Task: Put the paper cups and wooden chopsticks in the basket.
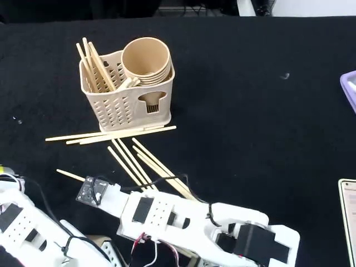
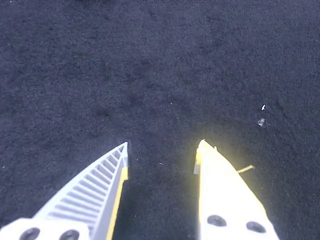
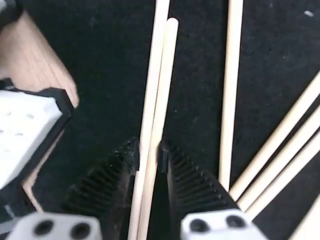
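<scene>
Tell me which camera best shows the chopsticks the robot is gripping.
The right wrist view: two chopsticks lie clamped in the right gripper. In the high view the arm hides that grip; the left wrist view faces black cloth.

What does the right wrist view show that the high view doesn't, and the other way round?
Right wrist view: the jaws closed on a chopstick pair. High view: the basket holding stacked paper cups and leaning chopsticks. Both: loose chopsticks lying on the black cloth.
</scene>
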Tool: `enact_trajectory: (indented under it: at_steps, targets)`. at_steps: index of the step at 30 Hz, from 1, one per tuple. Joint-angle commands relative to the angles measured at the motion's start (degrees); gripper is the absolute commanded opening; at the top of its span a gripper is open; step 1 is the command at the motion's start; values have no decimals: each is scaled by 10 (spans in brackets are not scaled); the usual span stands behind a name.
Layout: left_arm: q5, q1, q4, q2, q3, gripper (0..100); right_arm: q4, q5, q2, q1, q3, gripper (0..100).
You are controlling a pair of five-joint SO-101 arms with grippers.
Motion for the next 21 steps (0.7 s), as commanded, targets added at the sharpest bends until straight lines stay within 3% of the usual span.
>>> enact_trajectory:
  at_steps: [1,4,9,21]
  targets:
    - [4,1,-11,-5,-32,220,37,3,-1,13,-13,50]
    - [4,1,-11,-5,-32,220,55,13,2,13,-13,56]
    - [4,1,-11,-5,-32,220,81,42,4,14,-7,146]
    - [4,1,-11,-5,-33,220,105,44,-1,18,13,54]
